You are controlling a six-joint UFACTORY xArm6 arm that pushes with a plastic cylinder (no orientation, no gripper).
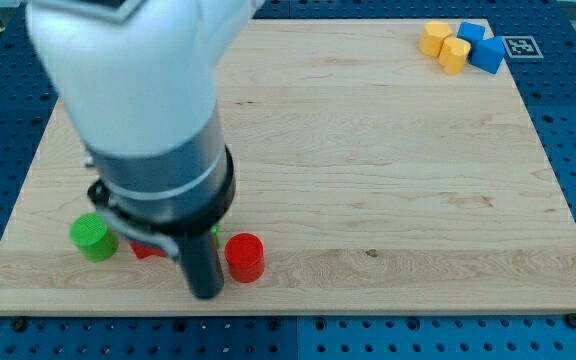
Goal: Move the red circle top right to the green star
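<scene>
My tip [206, 293], the lower end of the straight dark rod that serves as the tool, rests near the bottom edge of the wooden counter [368, 170], toward the view's left. The tool is a plain rod with no jaws, so there is nothing on it to stand apart or together, and it clamps nothing.

Just to the view's right of my tip stands the red circle [245, 257], an upright round block with its flat face up. It sits very close beside the rod; whether they touch I cannot tell. Being round, it shows no long axis and points no particular way.

On the view's left of the rod, a sliver of another red block [145, 249] shows under the arm's body; its shape is hidden. A small green edge [215, 236] peeks out between the rod and the red circle, too covered for its shape to be made out. Further left stands a green circle [93, 237], clear of the arm.

Well apart, at the view's top right corner of the counter, two yellow blocks [444, 44] and two blue blocks [480, 45] sit clustered together, touching. No containers are on the counter.
</scene>
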